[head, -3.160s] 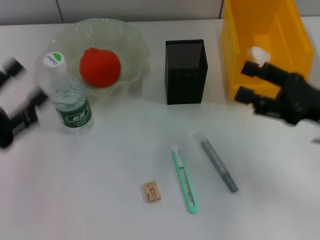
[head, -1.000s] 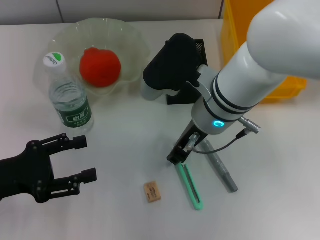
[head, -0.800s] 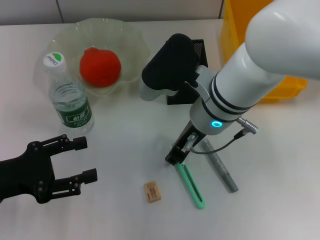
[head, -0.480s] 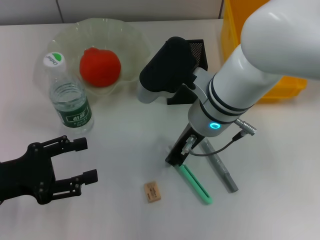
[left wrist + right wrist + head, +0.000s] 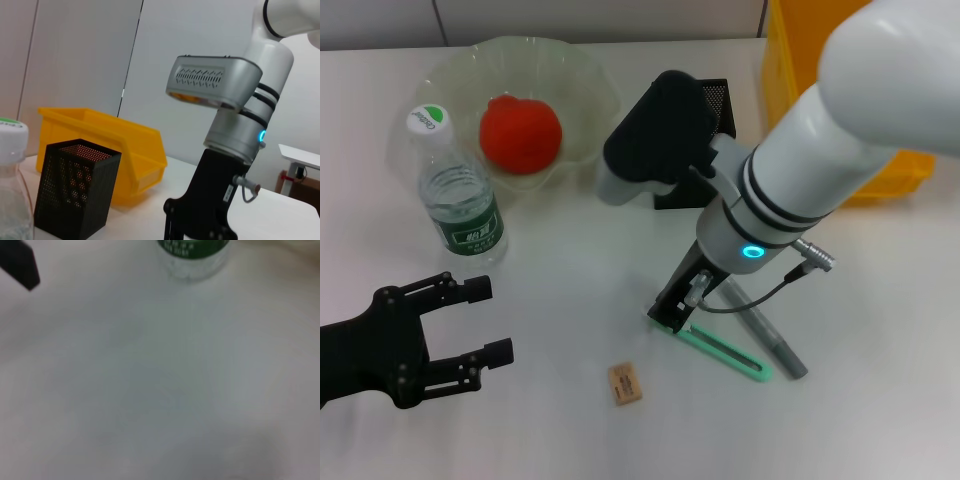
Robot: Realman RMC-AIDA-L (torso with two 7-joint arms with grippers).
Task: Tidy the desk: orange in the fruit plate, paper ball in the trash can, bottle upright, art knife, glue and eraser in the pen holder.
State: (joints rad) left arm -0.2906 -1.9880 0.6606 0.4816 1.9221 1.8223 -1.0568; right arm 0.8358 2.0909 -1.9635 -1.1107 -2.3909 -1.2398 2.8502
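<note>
My right gripper is down on the table, shut on the far end of the green art knife, which lies slanted on the table. The grey glue stick lies just right of the knife. The tan eraser lies to the left of it. The black mesh pen holder stands behind my right arm, partly hidden, and shows in the left wrist view. My left gripper is open and empty at the front left. The bottle stands upright. The orange sits in the clear fruit plate.
The yellow bin stands at the back right, largely covered by my right arm; the paper ball is hidden. The left wrist view shows the bin behind the pen holder. The right wrist view shows the bottle's base.
The art knife has swung on the table: its near end moved right and up, from nearly upright to slanted, after my right gripper came down on its far end. The left arm has moved down.
</note>
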